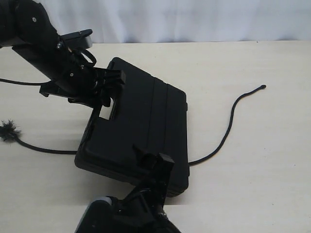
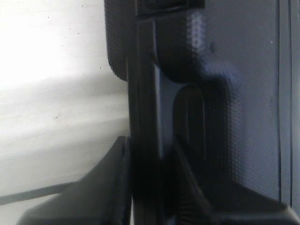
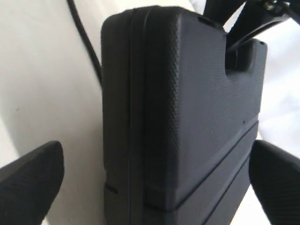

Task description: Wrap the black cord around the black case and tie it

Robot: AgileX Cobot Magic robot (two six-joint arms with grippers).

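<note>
Left arm slants down to the handle end of the black case [image 1: 146,116]. Left gripper [image 1: 110,90] is easing open on the rim by the handle slot. Right arm comes up at the near end, right gripper [image 1: 151,160] spread wide, fingers [image 3: 30,180] either side of the case, clear of it. Case matte, ribbed lid up. Black cord [image 1: 228,131] passes under the case, frayed knot [image 1: 8,131] out on the left arm's side, thin tail curving away on the other

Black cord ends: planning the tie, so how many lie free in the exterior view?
2. The frayed end lies left of the black case; the thin end lies far right. The black cord passes hidden under the case.
</note>
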